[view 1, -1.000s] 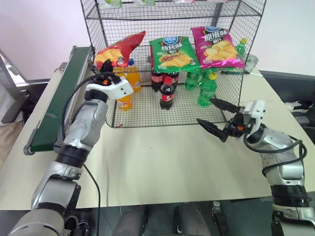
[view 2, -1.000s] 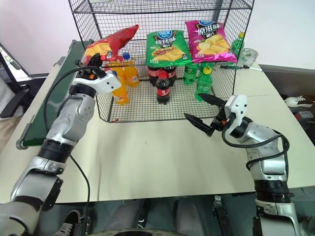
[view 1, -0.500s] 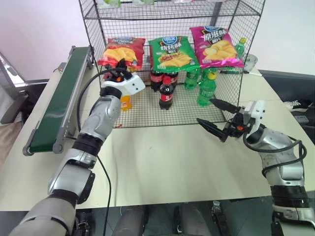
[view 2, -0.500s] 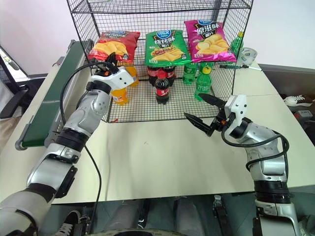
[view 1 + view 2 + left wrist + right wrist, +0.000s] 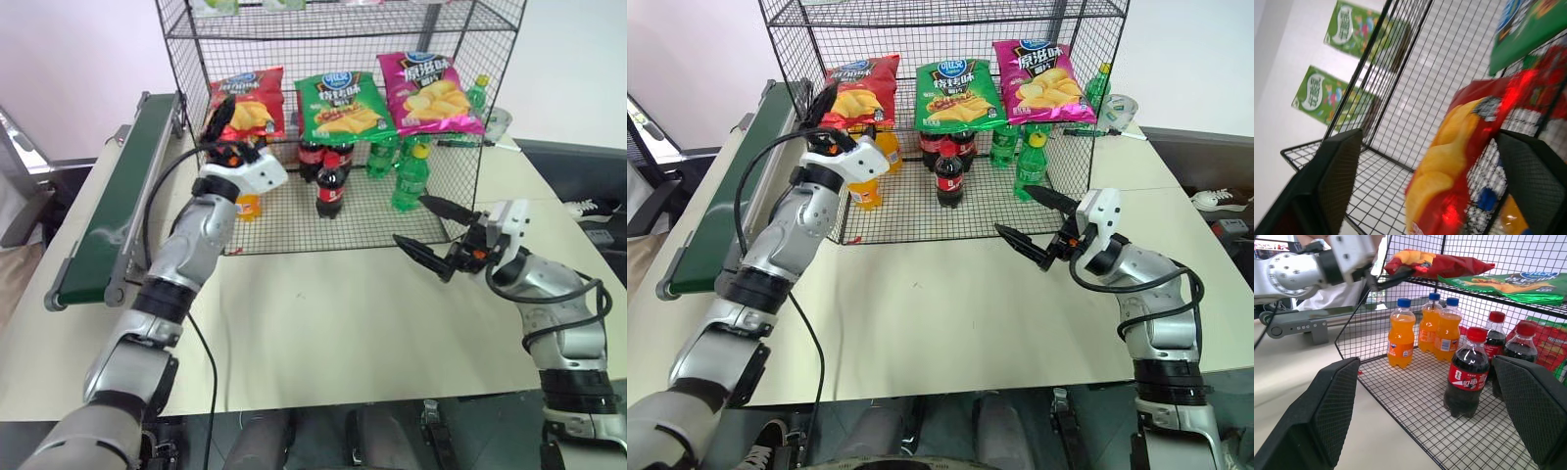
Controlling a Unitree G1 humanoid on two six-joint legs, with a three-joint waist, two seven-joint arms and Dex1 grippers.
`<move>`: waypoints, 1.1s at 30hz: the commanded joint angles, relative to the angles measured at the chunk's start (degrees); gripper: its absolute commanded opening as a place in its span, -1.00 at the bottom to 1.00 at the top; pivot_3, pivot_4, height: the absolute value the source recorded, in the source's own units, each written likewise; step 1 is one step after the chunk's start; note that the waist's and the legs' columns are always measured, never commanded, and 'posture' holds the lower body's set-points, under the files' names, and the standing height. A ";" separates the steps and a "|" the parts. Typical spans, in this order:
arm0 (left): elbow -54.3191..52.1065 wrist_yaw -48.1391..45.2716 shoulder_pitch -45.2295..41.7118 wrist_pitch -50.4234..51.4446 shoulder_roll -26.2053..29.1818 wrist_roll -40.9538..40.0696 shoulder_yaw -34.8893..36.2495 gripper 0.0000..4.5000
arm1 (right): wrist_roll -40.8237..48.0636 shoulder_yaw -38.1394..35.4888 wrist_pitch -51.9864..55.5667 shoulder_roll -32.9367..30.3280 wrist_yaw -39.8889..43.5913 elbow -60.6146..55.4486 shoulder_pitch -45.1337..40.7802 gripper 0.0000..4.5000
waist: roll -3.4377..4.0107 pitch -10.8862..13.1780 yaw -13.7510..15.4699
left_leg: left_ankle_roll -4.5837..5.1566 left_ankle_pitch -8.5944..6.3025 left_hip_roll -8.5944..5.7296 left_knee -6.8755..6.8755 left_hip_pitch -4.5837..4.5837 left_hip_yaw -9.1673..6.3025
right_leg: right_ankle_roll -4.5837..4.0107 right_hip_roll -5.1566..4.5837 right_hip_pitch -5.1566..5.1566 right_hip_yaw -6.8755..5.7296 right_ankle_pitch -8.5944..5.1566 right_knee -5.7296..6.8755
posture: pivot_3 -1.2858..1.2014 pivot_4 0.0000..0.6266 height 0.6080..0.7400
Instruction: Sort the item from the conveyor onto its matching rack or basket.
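My left gripper [image 5: 233, 125] is up at the front of the rack [image 5: 343, 39], fingers spread wide, gripping nothing. The red bag [image 5: 245, 100] lies on the rack's middle shelf at the left end, just past those fingertips, with the green bag [image 5: 343, 104] beside it and the magenta bag [image 5: 431, 93] further right. Orange bottles [image 5: 1400, 340] and cola bottles [image 5: 1466, 379] stand on the tier below. My right gripper [image 5: 429, 233] hangs over the table [image 5: 323, 323] in front of the rack's right side, fingers wide apart, empty. The conveyor [image 5: 118, 211] runs along my left with nothing on its belt.
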 commanded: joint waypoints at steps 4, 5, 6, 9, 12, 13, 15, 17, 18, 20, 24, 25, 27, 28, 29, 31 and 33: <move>-13.00 -5.33 7.65 -1.61 2.86 -3.52 3.62 0.98 | 1.07 -2.00 -0.72 -0.39 -0.11 -2.11 1.01 1.00 | 0.00 0.00 -0.08 | 0.04 -0.02 0.01 -0.01 0.00 0.00 | 0.00 -0.01 -0.01 0.01 0.00 0.00 | 0.03 -0.52 1.00; -14.87 -6.39 9.27 -2.30 3.63 -3.23 3.38 0.98 | 1.12 -2.15 -0.64 -0.51 -0.14 -2.11 1.11 1.00 | 0.01 0.00 -0.06 | 0.04 -0.02 0.01 -0.01 0.00 0.00 | 0.00 0.00 -0.01 0.01 0.00 0.00 | 0.03 -0.52 1.00; -17.30 -7.48 11.46 -3.46 4.07 -4.51 3.69 0.98 | 1.26 -2.35 -0.46 -0.73 -0.03 -2.21 1.32 1.00 | 0.01 0.00 -0.06 | 0.04 -0.02 0.02 -0.01 0.00 0.00 | 0.00 -0.01 0.00 0.01 0.00 0.00 | 0.03 -0.52 1.00; -24.91 -13.94 19.55 -4.40 5.93 -12.16 6.17 0.98 | 1.47 -2.86 0.20 -1.69 0.33 -3.62 2.85 1.00 | 0.04 -0.01 -0.04 | 0.04 -0.03 0.02 -0.02 0.00 0.00 | -0.01 -0.02 0.01 0.02 0.00 -0.03 | 0.03 -0.52 1.00; -30.33 -19.78 27.27 0.38 5.28 -23.89 12.46 0.98 | 1.99 -3.17 1.12 -2.50 1.19 -5.79 5.71 1.00 | 0.07 0.00 0.09 | 0.06 -0.04 0.05 -0.03 0.00 0.00 | -0.03 -0.03 0.01 0.03 0.01 -0.05 | 0.03 -0.52 1.00; -31.64 -22.39 29.45 2.81 4.72 -29.46 14.53 0.98 | 2.07 -3.22 1.42 -2.78 1.41 -6.33 6.52 1.00 | 0.08 0.00 0.12 | 0.08 -0.05 0.06 -0.03 0.00 0.00 | -0.05 -0.02 0.01 0.02 0.01 -0.05 | 0.03 -0.52 1.00; -33.16 -27.32 33.59 7.61 4.45 -39.31 18.98 0.98 | 1.85 -3.33 1.24 -3.60 2.26 -6.86 7.89 1.00 | 0.12 -0.02 0.06 | 0.11 -0.07 0.11 -0.03 0.00 0.00 | -0.09 -0.01 0.01 0.02 0.03 -0.06 | 0.03 -0.52 1.00; -34.23 -33.24 37.00 14.59 4.37 -51.65 23.93 0.98 | 1.94 -3.64 1.23 -4.53 3.04 -6.53 8.23 1.00 | 0.15 -0.03 0.05 | 0.13 -0.08 0.14 -0.02 0.02 0.01 | -0.11 0.00 0.03 0.02 0.03 -0.08 | 0.03 -0.52 1.00; -34.61 -36.41 38.41 18.14 4.74 -57.98 26.41 0.98 | 1.50 -3.62 0.91 -5.20 3.66 -6.15 8.22 1.00 | 0.16 -0.03 -0.02 | 0.13 -0.08 0.15 -0.02 0.02 0.01 | -0.12 0.01 0.03 0.02 0.04 -0.08 | 0.03 -0.52 1.00; -34.12 -41.28 40.42 22.54 6.42 -66.05 31.11 0.98 | 0.70 -3.50 0.00 -6.52 5.27 -5.30 8.30 1.00 | 0.19 -0.01 0.01 | 0.14 -0.08 0.17 -0.02 0.02 0.02 | -0.13 0.01 0.03 0.02 0.04 -0.10 | 0.03 -0.52 1.00; -31.03 -49.98 45.03 25.36 12.14 -72.00 39.17 0.98 | 0.80 -5.56 -0.63 -9.64 7.49 -2.09 7.90 1.00 | 0.19 -0.01 0.09 | 0.16 -0.09 0.23 -0.03 0.02 0.02 | -0.16 0.06 0.08 -0.01 0.04 -0.21 | 0.03 -0.52 1.00; -29.99 -51.63 46.17 25.07 14.02 -71.61 40.83 0.98 | 0.75 -6.50 -0.99 -10.70 8.28 -0.97 8.01 1.00 | 0.20 -0.01 0.11 | 0.16 -0.10 0.23 -0.04 0.02 0.02 | -0.17 0.06 0.09 -0.01 0.05 -0.26 | 0.03 -0.52 1.00; -27.88 -52.44 46.51 25.59 15.94 -72.16 43.90 0.98 | 0.58 -8.05 -1.68 -12.53 9.80 0.92 8.80 1.00 | 0.22 0.00 0.21 | 0.18 -0.11 0.23 -0.05 0.02 0.04 | -0.19 0.05 0.11 0.00 0.05 -0.33 | 0.03 -0.52 1.00; -26.51 -51.79 46.70 25.22 17.06 -70.65 44.86 0.98 | 0.38 -9.09 -2.22 -13.42 10.32 2.24 9.35 1.00 | 0.23 0.00 0.30 | 0.19 -0.12 0.23 -0.06 0.02 0.05 | -0.20 0.05 0.13 -0.01 0.05 -0.37 | 0.03 -0.52 1.00; -25.43 -51.62 46.80 24.81 17.84 -69.70 45.62 0.98 | 0.23 -9.87 -2.53 -14.08 10.80 3.32 9.81 1.00 | 0.22 0.00 0.34 | 0.21 -0.13 0.24 -0.06 0.02 0.05 | -0.21 0.05 0.15 -0.01 0.05 -0.39 | 0.03 -0.52 1.00; -23.53 -51.59 47.35 22.21 18.97 -66.97 46.62 0.98 | -0.32 -11.52 -3.70 -15.22 11.69 5.92 10.75 1.00 | 0.22 0.00 0.28 | 0.21 -0.13 0.25 -0.06 0.02 0.05 | -0.21 0.05 0.17 -0.02 0.05 -0.44 | 0.03 -0.52 1.00; -21.60 -52.56 47.39 19.94 19.44 -65.48 46.70 0.98 | -0.78 -12.13 -4.86 -15.59 12.45 7.53 11.35 1.00 | 0.23 0.00 0.21 | 0.23 -0.14 0.26 -0.07 0.02 0.06 | -0.22 0.05 0.18 -0.01 0.05 -0.48 | 0.03 -0.52 1.00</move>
